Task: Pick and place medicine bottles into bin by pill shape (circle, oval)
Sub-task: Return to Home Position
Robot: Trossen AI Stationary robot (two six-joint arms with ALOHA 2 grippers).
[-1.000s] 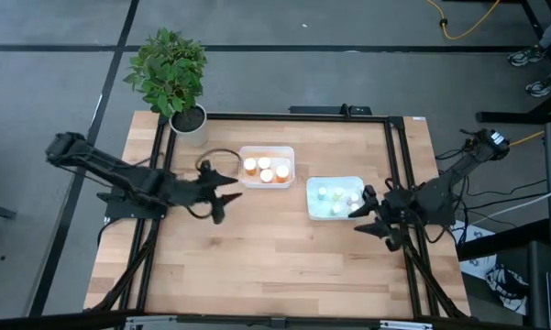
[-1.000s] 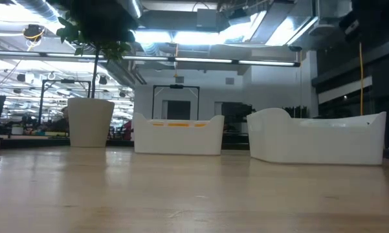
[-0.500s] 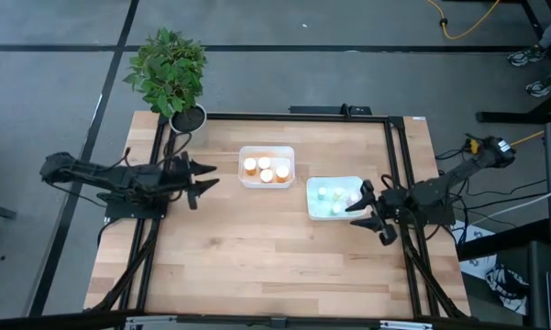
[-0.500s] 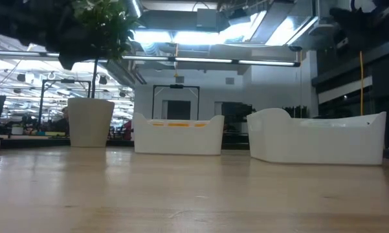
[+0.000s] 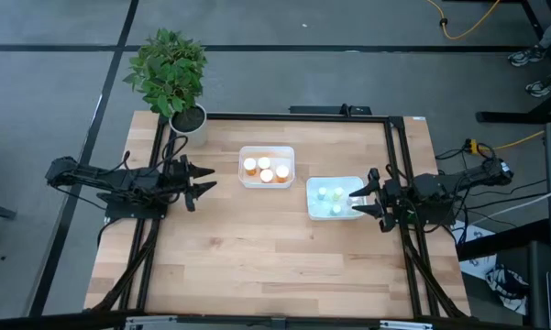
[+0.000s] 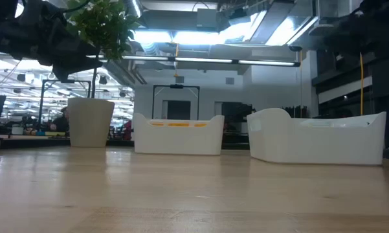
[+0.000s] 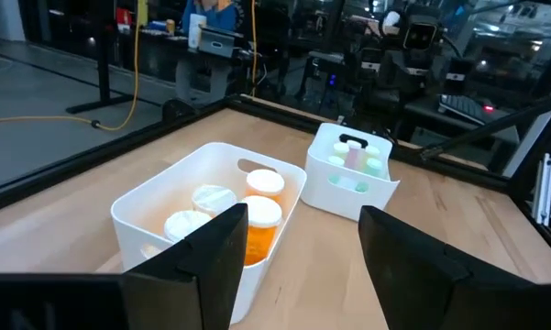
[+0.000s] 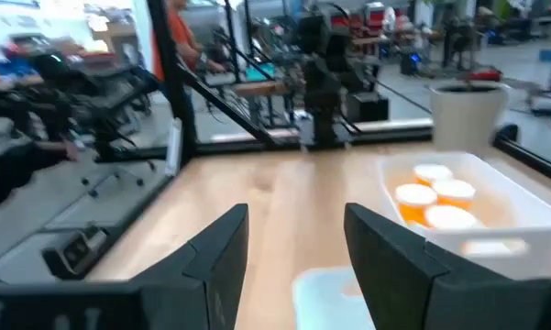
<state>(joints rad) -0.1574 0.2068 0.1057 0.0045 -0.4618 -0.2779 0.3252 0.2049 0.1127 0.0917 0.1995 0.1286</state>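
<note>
Left claw (image 5: 208,179) hangs over the left side of the tabletop (image 5: 257,257), fingers spread and holding nothing, well apart from the first white bin (image 5: 267,148). Inside that bin the orange bottles (image 5: 265,169) stand upright, white caps to the ceiling, long axes vertical (the left wrist view shows this plainly). Just to the right, the second white bin (image 5: 335,180) holds the pastel bottles (image 5: 334,198), which also appear to stand on end, tops up. Right claw (image 5: 357,201) hangs well above this bin's right end, fingers parted and empty. Sorting looks finished, so the likely trouble is here: if this claw swings down low on its way home, a finger could clip the wall and shove or tip the light bin, toppling the bottles.
</note>
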